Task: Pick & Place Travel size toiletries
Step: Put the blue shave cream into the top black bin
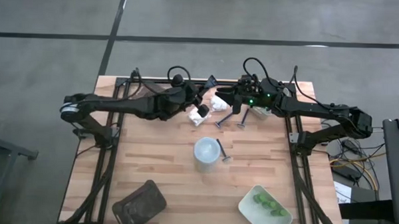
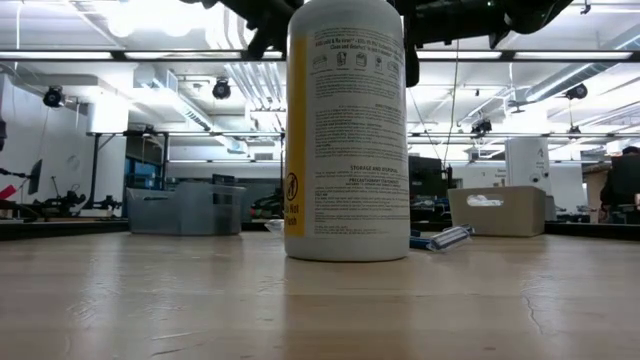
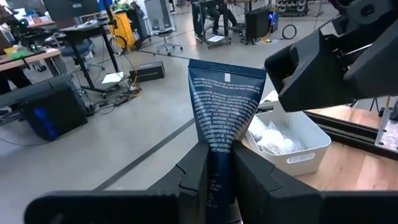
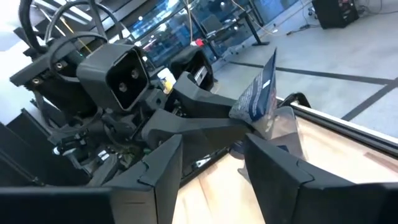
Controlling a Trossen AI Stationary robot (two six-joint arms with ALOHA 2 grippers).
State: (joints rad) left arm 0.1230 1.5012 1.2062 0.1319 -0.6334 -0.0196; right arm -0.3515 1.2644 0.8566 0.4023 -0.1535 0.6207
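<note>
My left gripper point(image 3: 221, 171) is shut on a dark blue tube point(image 3: 225, 106), held up above the table's far middle point(image 1: 210, 80). My right gripper point(image 4: 211, 168) faces it from the right, open with nothing between its fingers; the tube point(image 4: 256, 96) shows just beyond them. White packets point(image 1: 199, 115) and two razors point(image 1: 223, 119) lie on the table below the grippers. The white bottle point(image 2: 347, 130) stands upright at mid-table, a third razor point(image 1: 224, 153) beside it. Green pieces lie in a white tray point(image 1: 249, 205). My left gripper pinches the tube's narrow lower body point(image 3: 219, 155) between its two fingers; the cap end is hidden behind them. The fingers come about level from the table's left. The tube sticks out past the fingertips, flat crimped end point(image 3: 227, 67) foremost, lifted clear of the table.
A white tray point(image 3: 298, 149) holding white packets stands at the far right, under the right arm. A dark brown tray point(image 1: 140, 202) lies at the near left. The two grippers are close together over the far middle.
</note>
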